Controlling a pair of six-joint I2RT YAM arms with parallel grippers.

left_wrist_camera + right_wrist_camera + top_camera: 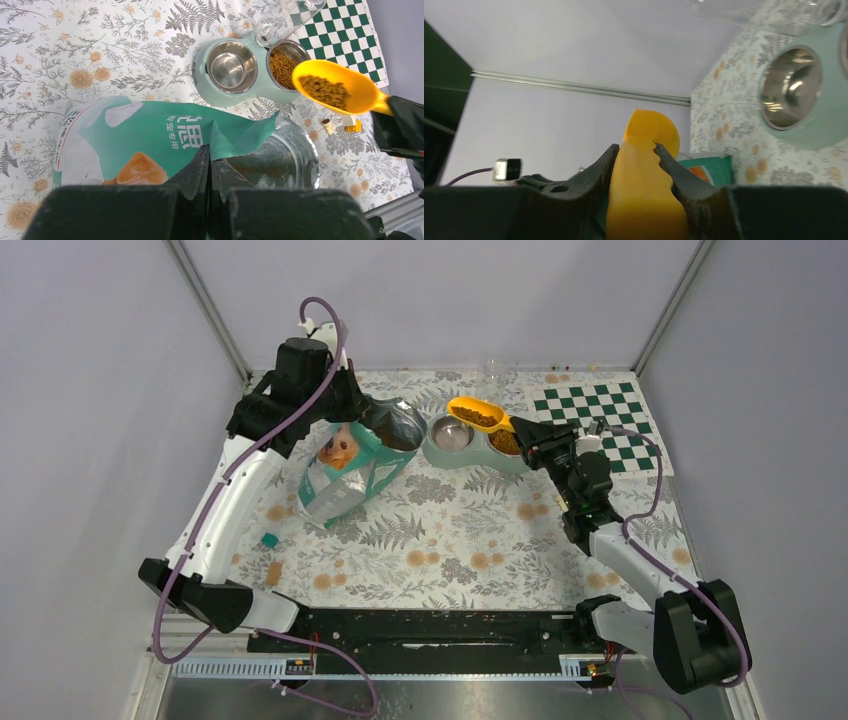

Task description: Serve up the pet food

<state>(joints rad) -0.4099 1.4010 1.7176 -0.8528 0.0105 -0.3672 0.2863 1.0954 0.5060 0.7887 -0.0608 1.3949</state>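
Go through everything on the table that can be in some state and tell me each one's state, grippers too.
Bag: open, tilted, mouth rim held up.
Scoop: loaded with kibble, held in the air by the bowls.
Left bowl: empty.
Right bowl: holds kibble.
Left gripper: shut on the bag's rim.
Right gripper: shut on the scoop's handle.
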